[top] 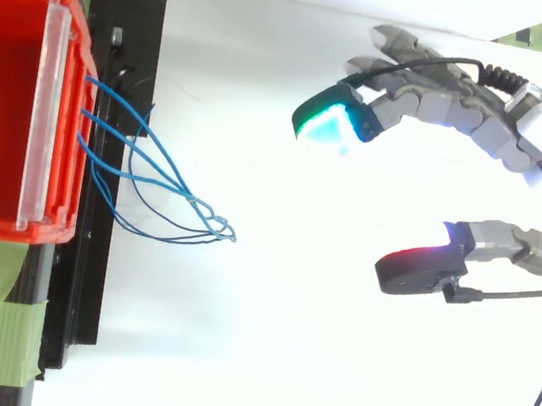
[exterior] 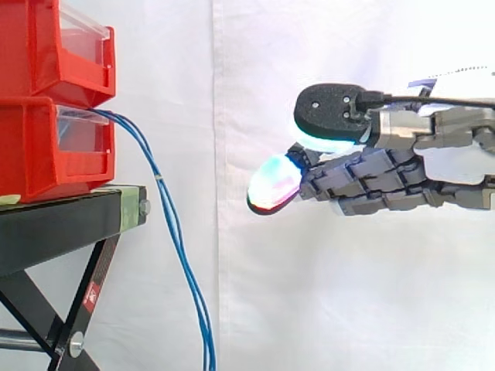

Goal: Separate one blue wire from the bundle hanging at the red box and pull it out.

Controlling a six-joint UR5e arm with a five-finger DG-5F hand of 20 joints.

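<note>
the upper red box (exterior: 46, 42) is sitting on the lower red box (exterior: 31, 154) (top: 9, 55), on the black stand (exterior: 62, 220). a bundle of blue wires (exterior: 177, 232) (top: 210, 220) is trailing out of the lower box's front and hanging past the stand's edge. the hand (exterior: 371, 182) (top: 457, 103) is hovering well apart from them, fingers spread wide, holding and touching nothing.

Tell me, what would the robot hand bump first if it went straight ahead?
Probably the blue wires hanging from the red box: the open robot hand points left at them, with nothing between, though depth is unclear.
</note>
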